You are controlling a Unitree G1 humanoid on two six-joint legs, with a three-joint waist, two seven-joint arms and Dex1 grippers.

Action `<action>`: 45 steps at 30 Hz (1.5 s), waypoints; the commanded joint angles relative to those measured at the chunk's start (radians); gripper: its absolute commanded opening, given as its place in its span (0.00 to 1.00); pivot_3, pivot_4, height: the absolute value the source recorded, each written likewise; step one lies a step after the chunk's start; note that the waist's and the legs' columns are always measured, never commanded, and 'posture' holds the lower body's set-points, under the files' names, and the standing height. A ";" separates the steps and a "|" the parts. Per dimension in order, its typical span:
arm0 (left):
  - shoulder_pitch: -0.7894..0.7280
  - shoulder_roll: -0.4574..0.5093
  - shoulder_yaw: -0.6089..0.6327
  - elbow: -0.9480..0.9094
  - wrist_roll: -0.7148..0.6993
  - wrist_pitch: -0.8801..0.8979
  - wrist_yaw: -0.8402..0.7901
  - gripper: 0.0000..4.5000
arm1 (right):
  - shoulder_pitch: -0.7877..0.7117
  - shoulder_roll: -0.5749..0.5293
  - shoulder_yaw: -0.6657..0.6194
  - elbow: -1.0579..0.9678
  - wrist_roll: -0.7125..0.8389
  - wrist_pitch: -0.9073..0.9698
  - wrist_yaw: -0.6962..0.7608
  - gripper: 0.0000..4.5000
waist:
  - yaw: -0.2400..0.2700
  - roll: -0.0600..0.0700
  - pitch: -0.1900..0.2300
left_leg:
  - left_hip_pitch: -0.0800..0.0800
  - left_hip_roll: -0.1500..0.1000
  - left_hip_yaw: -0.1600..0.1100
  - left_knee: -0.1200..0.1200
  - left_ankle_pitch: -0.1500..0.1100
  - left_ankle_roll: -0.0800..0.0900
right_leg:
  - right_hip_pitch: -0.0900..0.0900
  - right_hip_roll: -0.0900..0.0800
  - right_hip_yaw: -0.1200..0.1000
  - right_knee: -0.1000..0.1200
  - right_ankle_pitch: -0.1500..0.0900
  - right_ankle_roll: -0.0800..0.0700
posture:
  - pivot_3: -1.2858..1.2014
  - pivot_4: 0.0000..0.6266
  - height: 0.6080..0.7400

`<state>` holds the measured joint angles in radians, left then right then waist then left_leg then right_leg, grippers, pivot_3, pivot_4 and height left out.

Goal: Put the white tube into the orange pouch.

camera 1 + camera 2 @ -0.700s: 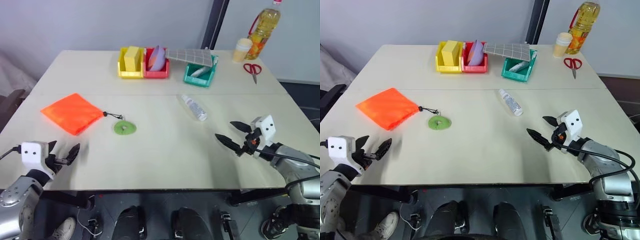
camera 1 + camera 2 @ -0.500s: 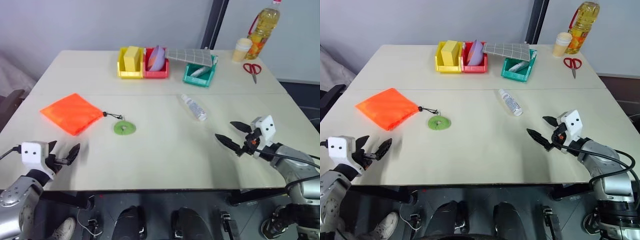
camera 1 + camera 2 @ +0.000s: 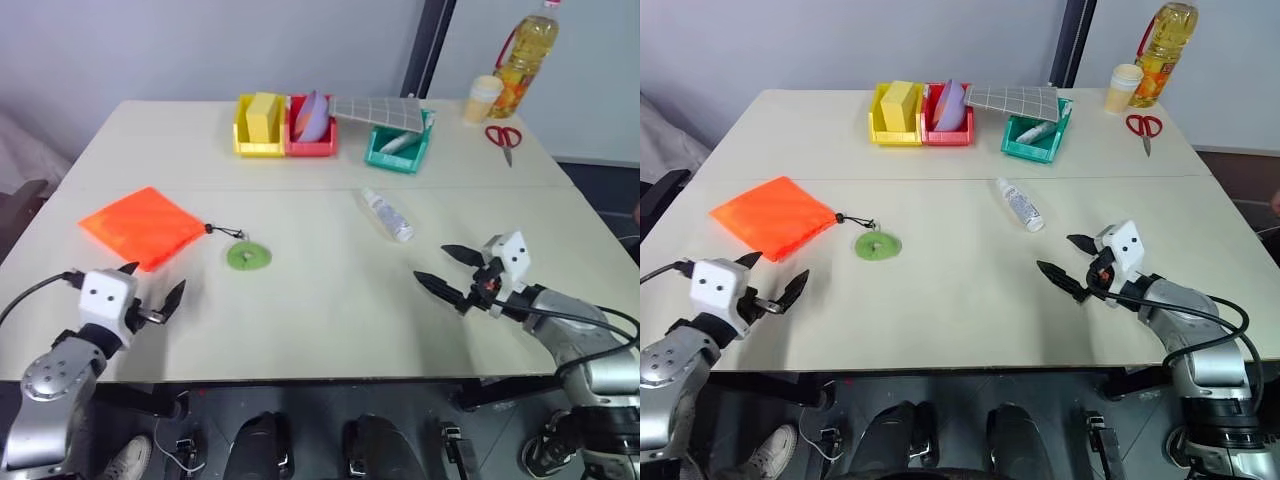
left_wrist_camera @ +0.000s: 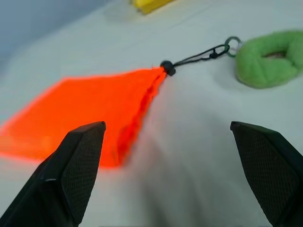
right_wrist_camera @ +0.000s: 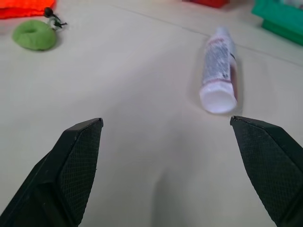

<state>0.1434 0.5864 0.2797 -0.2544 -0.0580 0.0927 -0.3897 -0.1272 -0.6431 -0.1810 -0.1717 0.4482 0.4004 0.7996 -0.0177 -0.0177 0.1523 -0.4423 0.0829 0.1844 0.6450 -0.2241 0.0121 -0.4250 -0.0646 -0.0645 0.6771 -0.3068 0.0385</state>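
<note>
1. Tube first: the white tube [image 3: 388, 215] lies flat mid-table, long axis running far-left to near-right, cap toward the right gripper [image 3: 449, 271].
2. That gripper, fingers spread and empty, sits near-right of it, apart — clearly the nearer arm.
3. Left gripper [image 3: 150, 294], also spread and empty, hovers just near of the orange pouch [image 3: 145, 226], which lies at the left.

On the table [image 3: 320, 330], the pouch [image 3: 145, 227] lies near the left edge, the tube [image 3: 388, 214] right of centre; three bins [image 3: 330, 130] line the far edge, scissors [image 3: 505, 138] toward the far right corner.
</note>
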 commanded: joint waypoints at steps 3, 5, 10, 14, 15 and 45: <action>-0.067 0.013 -0.082 0.020 0.216 0.001 0.113 1.00 | 0.021 0.005 0.011 -0.128 0.045 0.034 0.004 0.99 | 0.002 0.000 0.000 | 0.000 0.000 0.000 -0.001 0.000 0.000 | 0.000 0.000 0.000 -0.002 0.000 0.000 | 0.52 0.24 1.00; -0.083 0.009 -0.097 0.032 0.258 0.017 0.136 1.00 | 0.024 0.006 0.024 -0.170 0.058 0.056 0.001 0.99 | 0.001 0.000 0.000 | 0.000 0.000 0.000 -0.001 0.000 0.001 | 0.000 0.000 0.000 -0.003 0.000 0.000 | 0.52 0.24 1.00; -0.129 -0.001 -0.114 0.075 0.320 0.060 0.185 1.00 | 0.007 0.020 0.056 -0.236 0.077 0.100 -0.027 0.99 | 0.000 0.000 0.000 | -0.001 0.000 0.000 -0.001 0.000 0.001 | 0.002 0.000 0.000 -0.003 0.000 0.000 | 0.52 0.24 1.00; -0.179 0.000 -0.138 0.117 0.403 0.088 0.244 1.00 | -0.008 0.048 0.089 -0.278 0.090 0.132 -0.048 0.99 | 0.001 0.000 0.000 | -0.001 0.000 0.000 -0.001 0.000 0.002 | 0.002 0.000 0.000 -0.003 0.001 0.001 | 0.52 0.24 1.00; -0.190 -0.004 -0.137 0.124 0.413 0.096 0.258 1.00 | -0.006 0.051 0.095 -0.286 0.093 0.136 -0.052 0.99 | 0.002 0.000 0.000 | -0.001 0.000 0.000 -0.001 0.001 0.003 | 0.002 0.000 0.000 -0.003 0.001 0.001 | 0.52 0.24 1.00; -0.293 0.010 -0.146 0.244 0.491 0.182 0.353 1.00 | 0.034 0.059 0.117 -0.281 0.084 0.103 -0.063 0.99 | 0.004 -0.001 0.000 | -0.001 0.000 0.001 0.001 0.001 0.005 | 0.005 0.001 -0.001 -0.003 0.003 0.004 | 0.52 0.24 1.00</action>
<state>-0.1316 0.5787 0.1060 -0.0063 0.4261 0.2809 -0.0556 -0.0913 -0.5859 -0.0528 -0.4296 0.5250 0.5176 0.7345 -0.0140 -0.0183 0.1524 -0.4430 0.0828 0.1852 0.6457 -0.2230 0.0170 -0.4203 -0.0635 -0.0654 0.6742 -0.3042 0.0429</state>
